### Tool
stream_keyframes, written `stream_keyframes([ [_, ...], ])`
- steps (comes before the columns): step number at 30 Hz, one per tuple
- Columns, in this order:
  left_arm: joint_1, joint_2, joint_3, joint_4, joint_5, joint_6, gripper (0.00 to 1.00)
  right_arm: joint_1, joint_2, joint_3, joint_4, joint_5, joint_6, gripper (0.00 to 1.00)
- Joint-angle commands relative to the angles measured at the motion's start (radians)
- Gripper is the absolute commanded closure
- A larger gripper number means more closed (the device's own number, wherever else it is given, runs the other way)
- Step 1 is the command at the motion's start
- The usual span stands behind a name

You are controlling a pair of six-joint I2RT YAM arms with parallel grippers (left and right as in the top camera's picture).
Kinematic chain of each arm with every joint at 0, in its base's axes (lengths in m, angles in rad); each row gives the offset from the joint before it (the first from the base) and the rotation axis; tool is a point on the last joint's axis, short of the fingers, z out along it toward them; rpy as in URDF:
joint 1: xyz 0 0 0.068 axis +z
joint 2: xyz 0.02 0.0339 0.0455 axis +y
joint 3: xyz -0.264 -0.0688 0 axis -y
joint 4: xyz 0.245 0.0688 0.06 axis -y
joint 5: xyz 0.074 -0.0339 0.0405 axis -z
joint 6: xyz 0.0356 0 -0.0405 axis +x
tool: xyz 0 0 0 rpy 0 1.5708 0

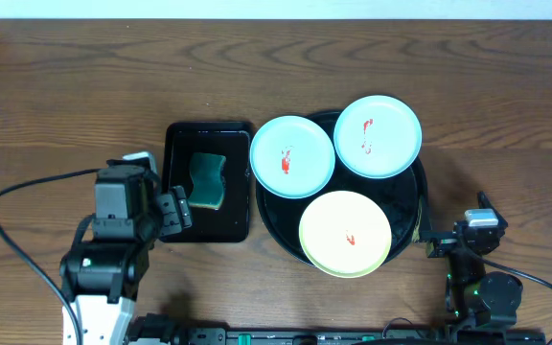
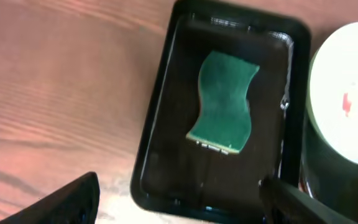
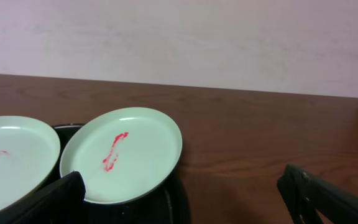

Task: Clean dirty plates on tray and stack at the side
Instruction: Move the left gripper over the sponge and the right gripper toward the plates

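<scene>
The round black tray (image 1: 412,203) holds three plates. A blue-mint plate (image 1: 291,156) at its left and a blue-mint plate (image 1: 378,135) at its back each bear a red smear. A pale yellow plate (image 1: 345,233) at the front has a small red mark. My left gripper (image 1: 173,209) (image 2: 179,210) is open and empty at the near end of a small rectangular tray. My right gripper (image 1: 456,230) (image 3: 185,211) is open and empty at the round tray's right edge. The right wrist view shows the back plate (image 3: 126,152) and the left plate (image 3: 11,162).
A rectangular black tray (image 1: 176,182) (image 2: 154,124) left of the round tray holds a green sponge (image 1: 208,180) (image 2: 224,102). The left plate (image 2: 347,106) overhangs toward it. Cables trail from both arms near the front edge. A pale wall stands behind the table.
</scene>
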Motion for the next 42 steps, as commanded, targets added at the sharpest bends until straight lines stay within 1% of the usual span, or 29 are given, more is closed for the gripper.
stream_keyframes([
  [1,0.004,0.016,0.025,-0.007,0.013,-0.009,0.17,-0.007,-0.004,-0.001,-0.005,0.016,-0.002,0.01],
  [6,0.004,0.019,0.025,0.002,0.013,-0.009,0.17,-0.007,-0.004,-0.001,0.003,-0.014,0.004,0.01],
  [12,0.004,0.019,0.025,0.04,0.013,-0.01,0.17,-0.006,0.0,0.014,-0.028,-0.015,0.102,0.01],
  [18,0.004,0.02,0.025,0.066,0.013,-0.01,0.17,-0.006,0.062,0.129,-0.187,-0.014,0.102,0.01],
  [22,0.004,0.02,0.025,0.095,0.013,-0.01,0.17,-0.006,0.162,0.23,-0.249,-0.014,0.097,0.01],
  [27,0.004,0.02,0.025,0.136,0.013,-0.009,0.17,-0.006,0.318,0.368,-0.309,-0.014,0.037,0.01],
  [33,0.004,0.02,0.025,0.182,0.014,-0.01,0.17,-0.006,0.534,0.533,-0.389,-0.014,0.031,0.01],
  [37,0.004,0.02,0.025,0.221,0.013,-0.052,0.17,-0.006,0.687,0.656,-0.467,-0.014,0.021,0.01],
  [42,0.004,0.031,0.025,0.242,0.013,-0.077,0.17,0.03,0.864,0.823,-0.592,0.016,-0.06,0.01],
])
